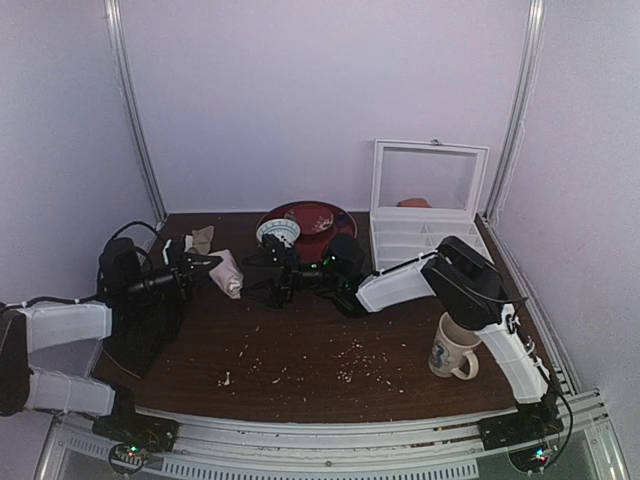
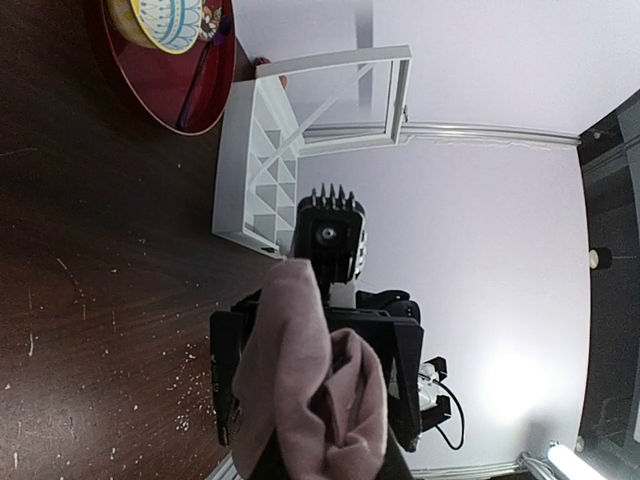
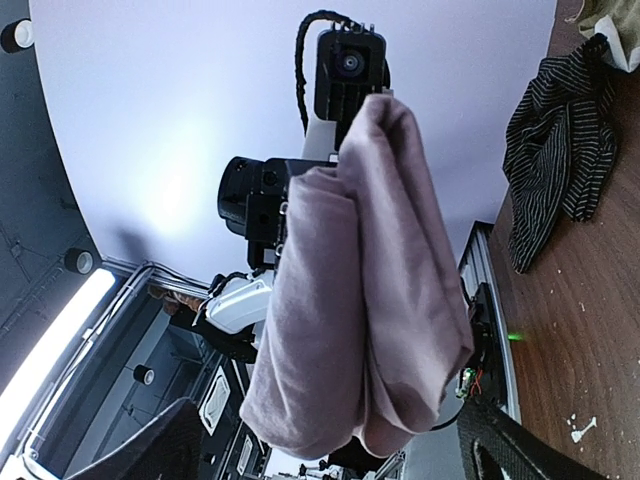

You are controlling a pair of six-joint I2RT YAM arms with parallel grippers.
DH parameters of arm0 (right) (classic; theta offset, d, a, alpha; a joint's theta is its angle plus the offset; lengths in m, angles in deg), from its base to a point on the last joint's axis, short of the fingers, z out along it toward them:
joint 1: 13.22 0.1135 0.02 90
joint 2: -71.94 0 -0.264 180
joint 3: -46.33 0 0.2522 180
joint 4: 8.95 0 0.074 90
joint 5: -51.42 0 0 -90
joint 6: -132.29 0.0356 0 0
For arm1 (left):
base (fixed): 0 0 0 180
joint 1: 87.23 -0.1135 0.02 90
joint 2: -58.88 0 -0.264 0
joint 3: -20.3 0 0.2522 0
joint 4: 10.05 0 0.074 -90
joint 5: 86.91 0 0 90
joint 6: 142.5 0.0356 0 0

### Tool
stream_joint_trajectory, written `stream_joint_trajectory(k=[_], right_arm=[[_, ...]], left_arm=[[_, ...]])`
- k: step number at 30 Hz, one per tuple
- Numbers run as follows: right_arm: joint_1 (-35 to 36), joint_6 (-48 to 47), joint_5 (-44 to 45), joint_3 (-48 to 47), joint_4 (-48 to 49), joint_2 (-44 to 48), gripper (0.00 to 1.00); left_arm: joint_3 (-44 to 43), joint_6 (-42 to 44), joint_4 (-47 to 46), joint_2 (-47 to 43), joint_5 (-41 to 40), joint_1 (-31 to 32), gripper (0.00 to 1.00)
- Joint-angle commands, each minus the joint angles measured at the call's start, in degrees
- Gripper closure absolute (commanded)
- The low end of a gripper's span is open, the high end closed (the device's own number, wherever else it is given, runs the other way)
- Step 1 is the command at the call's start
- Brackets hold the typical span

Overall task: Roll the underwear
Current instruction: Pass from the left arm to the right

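Your left gripper point(image 1: 205, 263) is clenched on the pale pink thin-fabric underwear point(image 1: 229, 273), which hangs bunched and doubled over, lifted above the left side of the dark brown wooden table point(image 1: 300, 350), near the black striped cloth point(image 3: 558, 140) and the crumpled beige-olive cloth point(image 1: 203, 238). Your right gripper point(image 1: 258, 280) points at it from just beside, black fingers point(image 3: 150, 450) spread wide and released; you can't tell whether they touch the fabric. The white printed ceramic mug point(image 1: 452, 350) stands well apart, by the right arm's base.
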Motion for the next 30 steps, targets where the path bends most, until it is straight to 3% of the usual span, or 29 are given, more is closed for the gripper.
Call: stream_joint_trajectory(k=[1,3,4,5,17,22,30], right_arm=[[0.3,0.3,0.7,-2.0,2.2,-0.8,0.11],[0.4,0.5,0.8,-2.3,2.3,-1.1,0.1],[0.4,0.6,0.7,-2.6,2.2,-1.3,0.01],[0.5,0.7,0.7,-3.0,2.3,-1.6,0.0],[1.6,0.0,1.3,-6.2,0.1,-2.6,0.01],[1.6,1.2,0.3,-7.6,0.0,-3.3,0.25],[1.6,1.6,-0.7,-7.5,-0.1,-2.9,0.31]], left_arm=[[0.8,-1.9,-6.4,0.6,0.9,-0.4,1.0],[1.0,-2.0,-6.6,0.5,0.8,-0.4,1.0],[1.2,-2.2,-6.8,0.4,0.8,-0.4,1.0],[1.3,-2.3,-7.0,0.5,0.8,-0.5,1.0],[1.5,-2.2,-7.9,1.3,0.8,-0.4,1.0],[1.5,-1.1,-6.6,1.3,0.9,-0.4,1.0],[0.6,3.6,1.1,0.1,0.8,-0.4,1.0]])
